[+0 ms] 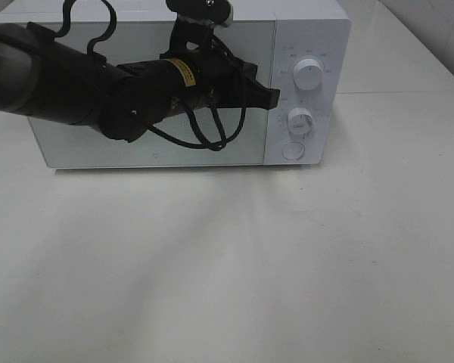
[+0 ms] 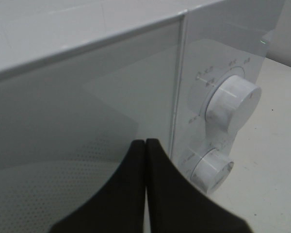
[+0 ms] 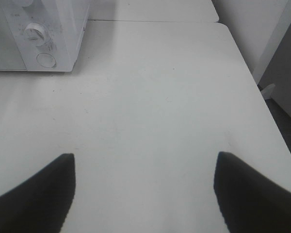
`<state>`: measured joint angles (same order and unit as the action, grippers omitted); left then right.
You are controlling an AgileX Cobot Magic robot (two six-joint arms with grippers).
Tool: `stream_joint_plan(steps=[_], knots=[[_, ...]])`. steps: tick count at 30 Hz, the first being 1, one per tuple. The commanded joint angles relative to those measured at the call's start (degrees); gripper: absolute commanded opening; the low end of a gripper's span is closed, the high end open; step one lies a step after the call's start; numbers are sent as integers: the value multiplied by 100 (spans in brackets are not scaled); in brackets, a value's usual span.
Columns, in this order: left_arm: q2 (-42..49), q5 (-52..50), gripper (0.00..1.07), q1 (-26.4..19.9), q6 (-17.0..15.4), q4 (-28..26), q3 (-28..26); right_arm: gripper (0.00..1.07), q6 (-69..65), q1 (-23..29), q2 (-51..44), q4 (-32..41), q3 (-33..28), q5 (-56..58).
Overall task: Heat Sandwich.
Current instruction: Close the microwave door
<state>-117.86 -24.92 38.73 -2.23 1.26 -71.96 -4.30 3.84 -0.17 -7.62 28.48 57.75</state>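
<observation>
The white microwave (image 1: 310,30) stands at the back of the table with its glass door (image 1: 98,144) closed. The sandwich and its plate are out of view. My left gripper (image 1: 275,96) is shut and empty, its tips (image 2: 145,141) right at the door's right edge, beside the control panel. The upper knob (image 2: 233,103) and lower knob (image 2: 211,167) are just right of it. My right gripper (image 3: 145,155) is open and empty, held above the bare table to the right of the microwave (image 3: 63,29). It does not show in the exterior view.
A round button (image 1: 293,151) sits below the two knobs. The white table (image 1: 227,265) spreads in front of the microwave. Its right edge (image 3: 276,141) borders a light wall and a dark gap.
</observation>
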Motion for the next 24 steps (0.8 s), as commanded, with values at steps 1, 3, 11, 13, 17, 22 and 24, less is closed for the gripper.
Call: stream_joint_plan(steps=[1,3,11,13,17,22,24], knots=[[11,-183,0,-235,-29,-544,-149,76,40,-34,-149,11,0,-69],[11,-183,0,-235,-29,-544,-149,76,40,-34,-149,11,0,-69],[201,-178,0,-201,6,-521,40,76,40,-34,-149,11,0,-69],[321,-195,0,-155,69,-521,218,76,40,-34,-149,11,0,-69],[665,-189,0,-80,264,-533,733,76,40,-34,-149,11,0,-69],[997,-57,0,23,223,-544,1169,76,40,-34,-149,11,0,-69],[1186,23,0,40,223,-544,1387,76,40,-34,-149,11,0,-69]])
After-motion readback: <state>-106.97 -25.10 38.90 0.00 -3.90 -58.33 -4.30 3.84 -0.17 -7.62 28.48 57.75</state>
